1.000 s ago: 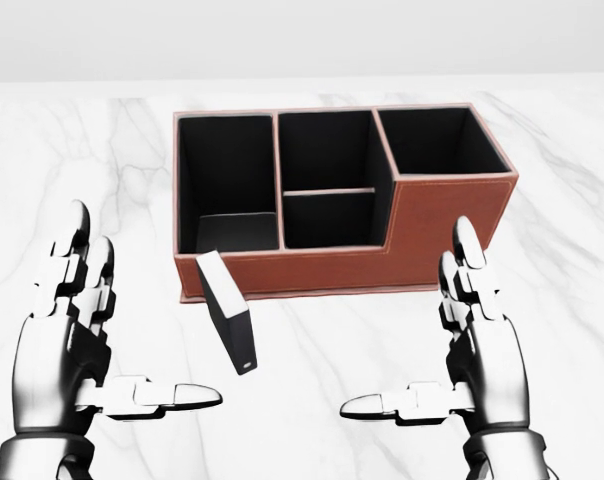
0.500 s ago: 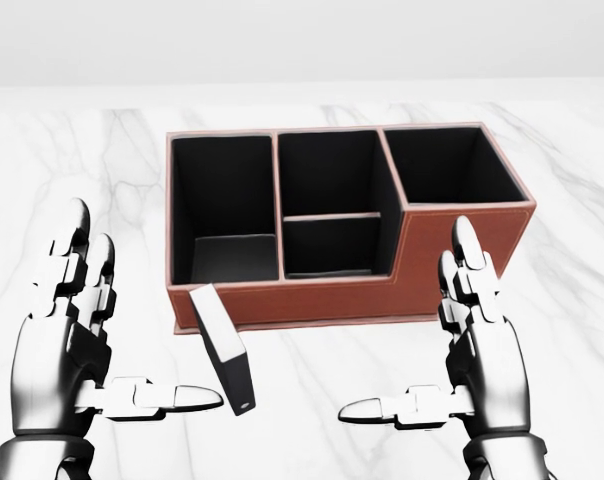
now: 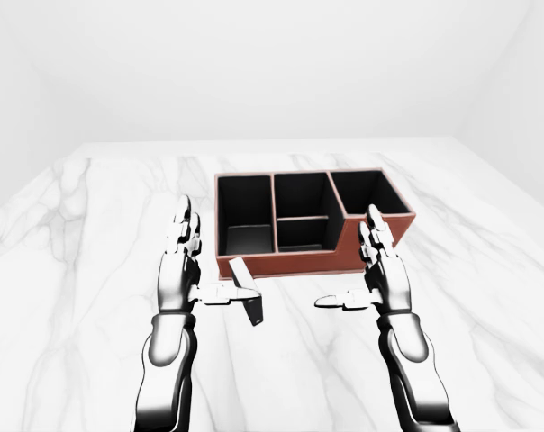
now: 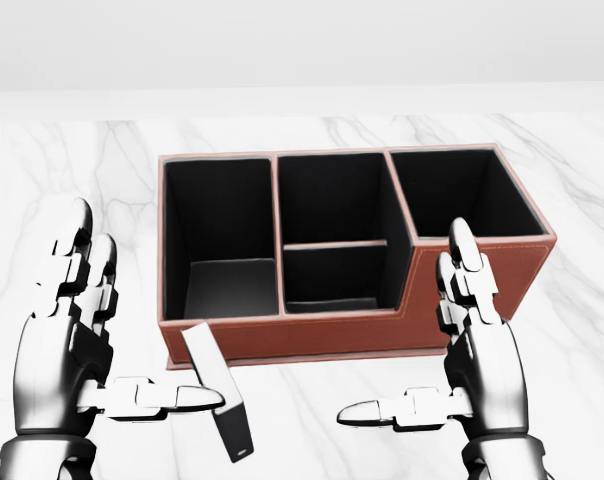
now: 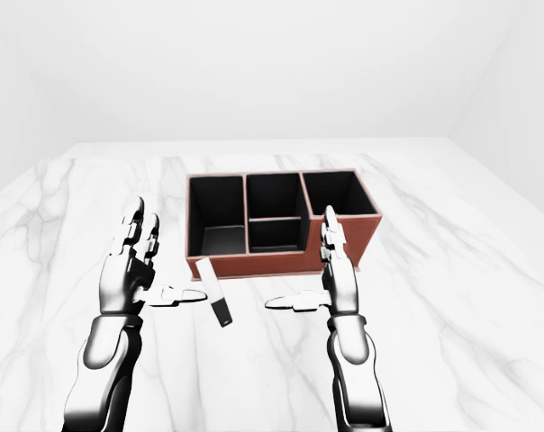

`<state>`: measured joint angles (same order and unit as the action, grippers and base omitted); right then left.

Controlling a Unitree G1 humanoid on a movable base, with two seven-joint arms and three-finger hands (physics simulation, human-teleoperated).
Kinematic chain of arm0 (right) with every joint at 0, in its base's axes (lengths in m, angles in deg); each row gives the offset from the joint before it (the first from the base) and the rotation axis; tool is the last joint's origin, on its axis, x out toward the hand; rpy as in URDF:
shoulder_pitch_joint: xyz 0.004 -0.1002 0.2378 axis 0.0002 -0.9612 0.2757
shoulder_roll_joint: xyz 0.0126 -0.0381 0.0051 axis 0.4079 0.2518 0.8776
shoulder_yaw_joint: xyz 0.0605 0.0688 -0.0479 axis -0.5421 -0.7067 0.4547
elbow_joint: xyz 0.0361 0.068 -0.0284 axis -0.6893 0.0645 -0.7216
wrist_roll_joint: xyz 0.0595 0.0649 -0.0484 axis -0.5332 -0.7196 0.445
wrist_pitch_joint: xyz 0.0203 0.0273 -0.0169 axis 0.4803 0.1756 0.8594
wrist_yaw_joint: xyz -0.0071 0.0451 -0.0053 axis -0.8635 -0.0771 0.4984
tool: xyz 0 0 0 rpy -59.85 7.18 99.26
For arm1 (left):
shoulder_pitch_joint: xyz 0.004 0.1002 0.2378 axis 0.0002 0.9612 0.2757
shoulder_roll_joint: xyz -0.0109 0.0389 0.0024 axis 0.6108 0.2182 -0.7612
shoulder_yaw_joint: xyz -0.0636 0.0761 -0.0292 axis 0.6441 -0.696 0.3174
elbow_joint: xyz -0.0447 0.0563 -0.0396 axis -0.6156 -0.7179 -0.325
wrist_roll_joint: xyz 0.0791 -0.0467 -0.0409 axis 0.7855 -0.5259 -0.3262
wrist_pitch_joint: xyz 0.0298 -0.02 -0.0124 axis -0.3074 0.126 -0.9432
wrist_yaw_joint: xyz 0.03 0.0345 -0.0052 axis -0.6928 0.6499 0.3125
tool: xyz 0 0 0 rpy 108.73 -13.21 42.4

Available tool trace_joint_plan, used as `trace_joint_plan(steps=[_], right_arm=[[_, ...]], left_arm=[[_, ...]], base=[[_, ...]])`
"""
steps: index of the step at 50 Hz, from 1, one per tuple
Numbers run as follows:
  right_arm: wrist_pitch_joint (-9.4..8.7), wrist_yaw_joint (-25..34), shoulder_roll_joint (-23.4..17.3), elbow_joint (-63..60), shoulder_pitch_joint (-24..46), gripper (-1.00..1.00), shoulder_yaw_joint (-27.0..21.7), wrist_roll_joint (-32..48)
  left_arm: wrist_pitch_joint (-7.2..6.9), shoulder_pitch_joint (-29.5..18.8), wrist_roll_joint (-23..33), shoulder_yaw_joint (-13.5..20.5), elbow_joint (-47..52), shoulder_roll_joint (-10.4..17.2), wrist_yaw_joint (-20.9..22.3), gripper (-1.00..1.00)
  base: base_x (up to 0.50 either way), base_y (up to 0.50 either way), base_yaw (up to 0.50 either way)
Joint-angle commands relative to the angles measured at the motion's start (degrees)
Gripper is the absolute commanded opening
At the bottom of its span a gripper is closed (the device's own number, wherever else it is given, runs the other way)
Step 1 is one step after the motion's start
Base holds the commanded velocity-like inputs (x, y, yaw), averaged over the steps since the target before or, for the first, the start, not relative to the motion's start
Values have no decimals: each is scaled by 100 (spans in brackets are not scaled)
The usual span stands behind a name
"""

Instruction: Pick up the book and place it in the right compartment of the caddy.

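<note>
A brown leather caddy (image 4: 382, 335) with black compartments stands on the marble table in the middle of the head view. Its right compartment (image 4: 464, 190) holds nothing. A small book (image 4: 220, 392) with a black cover and white pages stands on edge, tilted, just below the caddy's lower left corner. My left hand (image 4: 122, 330) is open to the left of the book, its thumb tip (image 4: 204, 398) reaching the book's side. I cannot tell if they touch. My right hand (image 4: 422, 345) is open below the caddy's right part, holding nothing.
The white marble table (image 3: 92, 234) spreads wide on both sides of the caddy and ends at a far edge (image 3: 272, 140) before a plain white wall. Nothing else stands on it.
The camera has moved closer: the caddy and book slid down the head view and grew larger. Both hands keep the same open pose. The book now lies by my left thumb.
</note>
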<state>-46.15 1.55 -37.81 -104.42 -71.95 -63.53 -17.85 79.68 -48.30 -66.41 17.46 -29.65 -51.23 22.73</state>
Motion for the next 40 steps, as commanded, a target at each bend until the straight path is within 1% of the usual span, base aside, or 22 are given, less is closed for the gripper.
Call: trace_joint_plan(steps=[1,6,9,12,16,19,20,21,24,25,27,28,29,30,31,32,33,35,36,37,38,40], right_arm=[[8,8,0,15,8,100,-5,-10],[-7,-15,6,6,-9,100,27,38],[80,-1,2,38,-33,100,46,56],[64,6,2,-25,-54,100,59,66],[115,7,-1,40,-44,100,44,66],[101,12,1,16,-57,100,48,67],[112,15,1,36,-52,100,48,64],[107,14,1,36,-50,100,49,67],[104,19,3,22,-63,100,55,67],[97,19,3,20,-59,100,53,64],[125,21,0,62,-50,100,49,65],[133,21,1,79,-46,100,47,61],[89,22,4,16,-60,100,55,64],[87,21,4,4,-63,100,58,65],[78,22,5,-6,-65,100,59,62],[79,26,3,-5,-66,100,60,59],[113,24,1,37,-59,100,55,63],[91,27,1,21,-57,100,50,56],[73,28,2,-5,-65,100,54,57],[67,31,2,-18,-71,100,57,56],[84,30,2,4,-67,100,56,56],[117,28,3,46,-59,100,58,63]], left_arm=[[-42,-11,13,-13,34,-4,-18,100],[-19,-2,-1,-4,30,-1,-13,100],[-8,14,0,-10,49,-3,-10,100],[-9,9,10,-6,60,0,-14,100],[-26,21,40,-21,92,0,-20,100],[-31,33,27,-30,129,-3,-5,100],[43,61,22,-43,155,-1,23,100],[37,65,23,-47,174,-2,25,100],[145,87,-3,-38,131,1,64,100],[108,82,-1,-36,169,1,60,100],[106,92,30,-44,196,8,68,100],[176,95,102,-43,136,12,42,100],[101,91,61,-40,145,14,79,100],[210,114,-70,-27,189,-5,138,100],[210,119,-69,-18,253,-9,117,100],[345,141,-136,-28,245,-2,190,100],[171,156,-83,-49,365,-1,154,100],[174,147,-46,-39,329,-3,123,100],[238,140,-51,-26,250,-3,125,100],[258,143,-56,-25,234,-3,130,100],[162,144,-38,-25,327,0,111,100],[177,131,-26,-9,278,2,101,100]], base=[[18,0,0],[11,0,0],[0,0,0],[0,0,0],[0,0,0],[0,0,0],[0,0,0],[0,0,0],[0,0,0],[0,0,0],[0,0,0],[0,0,0],[0,0,0],[0,0,0],[0,0,0],[0,0,0],[0,0,0],[0,0,0],[0,0,0],[0,0,0],[0,0,0],[0,0,0]])
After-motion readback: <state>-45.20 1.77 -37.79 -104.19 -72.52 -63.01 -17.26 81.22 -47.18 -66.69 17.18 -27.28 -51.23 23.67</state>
